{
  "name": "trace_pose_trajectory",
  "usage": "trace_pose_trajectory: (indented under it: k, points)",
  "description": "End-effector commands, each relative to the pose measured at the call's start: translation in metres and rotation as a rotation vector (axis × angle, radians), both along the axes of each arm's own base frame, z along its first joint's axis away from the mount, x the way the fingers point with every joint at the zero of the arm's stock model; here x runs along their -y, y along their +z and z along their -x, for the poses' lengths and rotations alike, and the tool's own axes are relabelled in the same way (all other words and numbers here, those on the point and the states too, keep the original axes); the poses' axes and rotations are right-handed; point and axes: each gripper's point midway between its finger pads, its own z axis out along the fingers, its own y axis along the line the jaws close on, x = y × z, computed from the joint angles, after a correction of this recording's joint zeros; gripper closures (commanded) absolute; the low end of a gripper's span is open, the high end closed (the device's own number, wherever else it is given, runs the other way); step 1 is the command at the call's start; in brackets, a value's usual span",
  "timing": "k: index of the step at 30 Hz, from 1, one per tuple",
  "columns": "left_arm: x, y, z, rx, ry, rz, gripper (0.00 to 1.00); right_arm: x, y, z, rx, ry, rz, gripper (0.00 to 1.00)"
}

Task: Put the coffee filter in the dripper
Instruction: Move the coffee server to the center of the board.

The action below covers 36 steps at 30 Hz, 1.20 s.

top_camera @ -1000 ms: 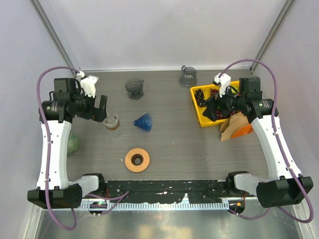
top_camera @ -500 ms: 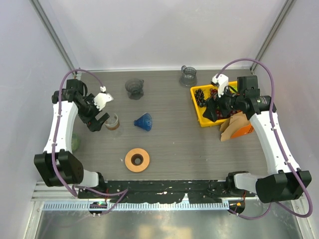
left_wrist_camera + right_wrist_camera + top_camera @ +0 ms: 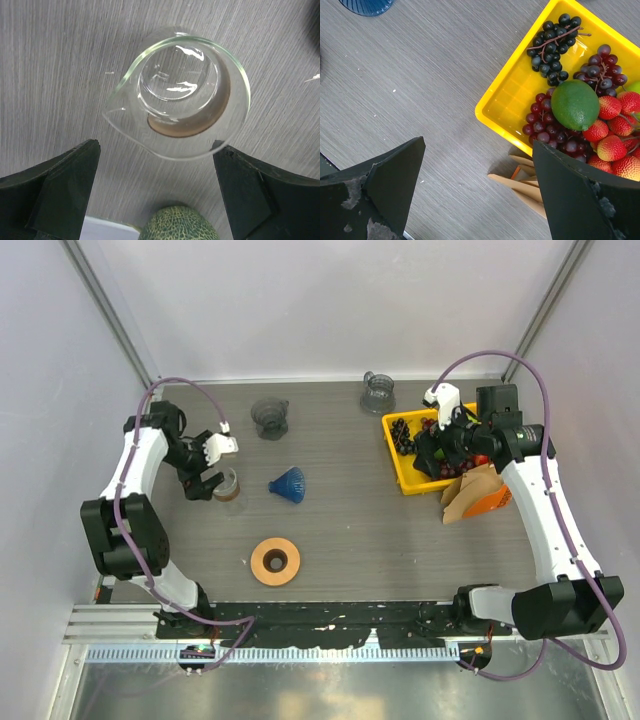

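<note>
Two arms rise from the near edge of a grey wood-grain table. Nearest them lies one flat orange ring (image 3: 275, 561) with a round hole.

Past it, mid-table, one ribbed blue dripper (image 3: 289, 484) rests tilted on its side, with nothing in it. Just left of it stands one small clear glass (image 3: 226, 484) with a brown base. The left gripper (image 3: 203, 483) hangs close beside the glass with its fingers spread wide and nothing between them. In the left wrist view, one netted green melon (image 3: 177, 225) sits near the glass.

On the right, the brown paper filters (image 3: 468, 495) stand fanned in one orange holder (image 3: 492, 504), touching the near corner of the one yellow plastic tray (image 3: 398, 478) and well apart from the dripper. How many filters there are cannot be told. The right gripper (image 3: 432, 455) hovers over the tray with its fingers wide and holding nothing. The tray holds one lime (image 3: 575, 104), several strawberries (image 3: 610, 107), and bunches of dark and red grapes (image 3: 552, 32).

Farther back stand one smoky grey cup (image 3: 270, 418) and one clear ridged jug (image 3: 378, 392). Plain pale walls close in the table, with metal posts in both far corners.
</note>
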Motion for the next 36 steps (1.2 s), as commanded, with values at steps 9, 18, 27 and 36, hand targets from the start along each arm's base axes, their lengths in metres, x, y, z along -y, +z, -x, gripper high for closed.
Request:
trace_pose_trajectory:
  k: [9,18,27,36]
  points:
    - [0.027,0.009,-0.007,0.102,-0.155,0.073,0.09,0.003,0.007,0.003,0.03,0.009,0.017,0.05]
    - [0.063,0.008,0.025,0.084,-0.18,0.135,0.18,-0.002,0.007,0.002,0.022,0.024,-0.004,0.05]
    - [0.118,-0.003,0.059,0.048,-0.135,0.184,0.29,-0.002,0.005,0.01,0.023,0.026,-0.006,0.05]
    - [0.153,-0.013,0.056,0.047,0.056,0.175,0.36,-0.002,-0.001,0.019,0.009,0.023,-0.019,0.05]
